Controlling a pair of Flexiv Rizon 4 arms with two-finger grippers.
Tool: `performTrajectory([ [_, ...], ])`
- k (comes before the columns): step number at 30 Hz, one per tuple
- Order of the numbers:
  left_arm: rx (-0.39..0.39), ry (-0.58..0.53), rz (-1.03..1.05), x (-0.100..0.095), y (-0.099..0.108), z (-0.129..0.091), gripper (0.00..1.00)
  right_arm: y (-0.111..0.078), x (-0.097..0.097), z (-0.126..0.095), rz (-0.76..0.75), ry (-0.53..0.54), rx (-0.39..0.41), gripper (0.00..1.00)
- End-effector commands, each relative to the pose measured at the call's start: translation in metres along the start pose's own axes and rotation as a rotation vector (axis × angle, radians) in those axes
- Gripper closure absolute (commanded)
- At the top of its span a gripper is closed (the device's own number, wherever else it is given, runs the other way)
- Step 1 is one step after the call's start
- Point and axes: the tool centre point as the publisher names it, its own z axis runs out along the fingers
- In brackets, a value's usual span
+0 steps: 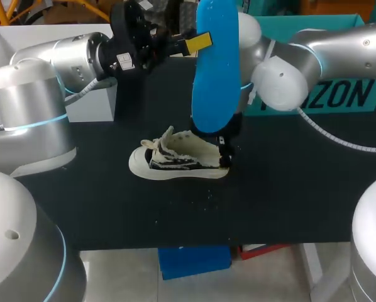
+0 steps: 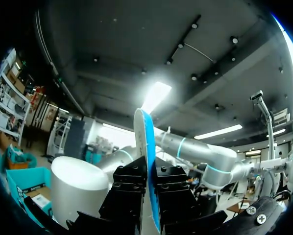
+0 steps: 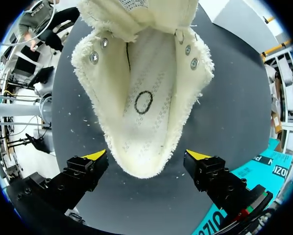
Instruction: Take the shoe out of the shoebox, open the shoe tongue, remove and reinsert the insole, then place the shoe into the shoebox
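The blue insole (image 1: 214, 69) hangs upright high above the table, and my left gripper (image 1: 187, 44) is shut on its edge. In the left wrist view the insole (image 2: 145, 142) stands edge-on, pinched between the black fingers (image 2: 131, 188). A cream and black shoe (image 1: 178, 157) lies on its sole on the dark table, toe towards the left. Its tongue is pulled open. My right gripper (image 1: 227, 154) sits at the heel. In the right wrist view the gripper (image 3: 146, 155) is open, with the heel of the shoe (image 3: 144, 103) between its yellow tips and the empty inside showing.
A white box (image 1: 90, 104) stands at the back left behind my left arm. A teal box (image 1: 342, 94) stands at the back right under my right arm. The table's front edge (image 1: 194, 242) runs well below the shoe.
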Motion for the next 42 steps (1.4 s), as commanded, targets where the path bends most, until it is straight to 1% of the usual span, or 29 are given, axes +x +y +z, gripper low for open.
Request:
performTrajectory([
  [1, -0.001, 0.002, 0.001, 0.0, 0.001, 0.0, 1.0, -0.001, -0.002, 0.0, 0.01, 0.002, -0.009, 0.0],
  [8, -0.001, 0.002, 0.001, 0.0, 0.001, 0.0, 1.0, 0.001, -0.003, 0.001, 0.004, 0.006, -0.011, 0.0],
  [10, -0.001, 0.002, 0.001, 0.0, 0.001, 0.0, 1.0, 0.001, -0.002, 0.001, -0.007, 0.0, -0.044, 0.0],
  [12, -0.001, 0.002, 0.001, 0.0, 0.001, 0.0, 1.0, 0.003, -0.002, 0.002, -0.008, -0.016, -0.101, 0.0],
  [14, -0.001, 0.002, 0.001, 0.0, 0.001, 0.0, 1.0, 0.002, -0.002, 0.002, -0.014, -0.023, -0.127, 0.0],
  [17, -0.001, 0.002, 0.001, 0.0, 0.001, 0.0, 1.0, 0.003, -0.001, 0.001, 0.007, -0.049, -0.212, 0.0],
  [21, -0.001, 0.002, 0.001, 0.0, 0.001, 0.0, 1.0, 0.006, -0.003, -0.002, 0.033, -0.1, -0.385, 0.0],
  [22, -0.001, 0.002, 0.001, 0.0, 0.001, 0.0, 1.0, 0.006, -0.003, -0.002, 0.034, -0.103, -0.397, 0.0],
  [26, -0.001, 0.002, 0.001, 0.0, 0.001, 0.0, 1.0, 0.008, -0.007, -0.004, 0.046, -0.126, -0.513, 0.0],
  [28, -0.001, 0.002, 0.001, 0.0, 0.001, 0.0, 1.0, 0.011, -0.009, -0.006, 0.04, -0.13, -0.6, 0.0],
  [29, -0.001, 0.002, 0.001, 0.0, 0.001, 0.0, 1.0, 0.014, -0.01, -0.008, 0.023, -0.112, -0.656, 0.0],
  [32, -0.001, 0.002, 0.001, 0.0, 0.001, 0.0, 1.0, 0.017, -0.012, -0.007, 0.024, -0.123, -0.782, 0.0],
  [42, -0.001, 0.002, 0.001, 0.0, 0.001, 0.0, 1.0, 0.018, -0.013, -0.006, -0.001, -0.134, -0.891, 0.0],
])
